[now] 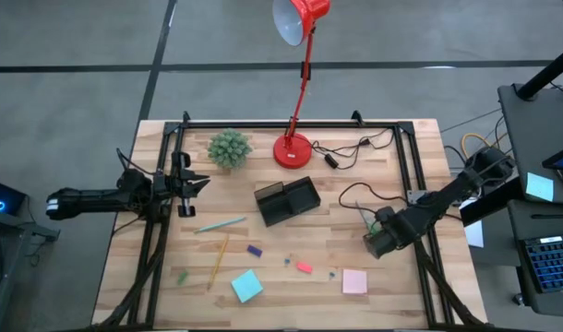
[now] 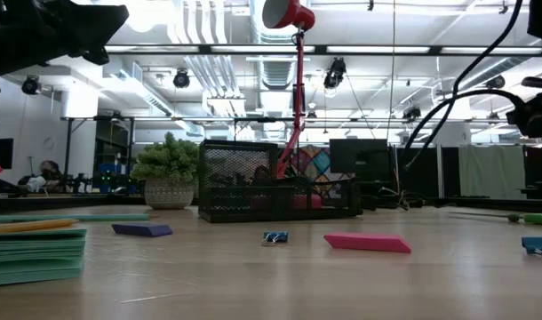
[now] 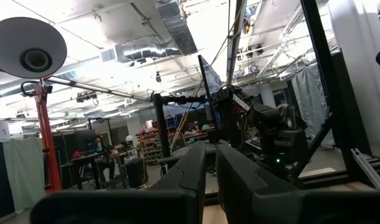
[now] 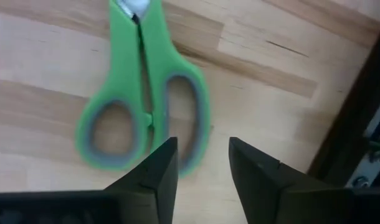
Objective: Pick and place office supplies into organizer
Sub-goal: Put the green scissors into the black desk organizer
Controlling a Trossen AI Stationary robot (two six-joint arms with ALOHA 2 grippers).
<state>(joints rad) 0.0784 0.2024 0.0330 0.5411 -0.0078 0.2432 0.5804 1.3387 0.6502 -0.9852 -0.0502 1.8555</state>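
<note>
The green-handled scissors [image 4: 143, 106] lie flat on the wooden table, handle loops toward my right gripper [image 4: 202, 146]. That gripper [image 1: 381, 242] is open and points down over the handles near the table's right side, hiding them in the high view. The black mesh organizer [image 1: 287, 201] stands at mid table. In front of it lie the pale green pen [image 1: 220, 224], yellow pencil [image 1: 219, 258], purple eraser [image 1: 255, 250], red eraser [image 1: 304, 267], blue pad [image 1: 246, 286] and pink pad [image 1: 354, 281]. My left gripper [image 1: 185, 184] is shut and waits at the table's left side.
A red desk lamp [image 1: 293, 148] and a small green plant [image 1: 229, 148] stand behind the organizer, with black cables [image 1: 355, 148] trailing to the right. Small binder clips [image 1: 287, 261] lie among the supplies. Black frame rails [image 1: 411, 175] run along the table's sides.
</note>
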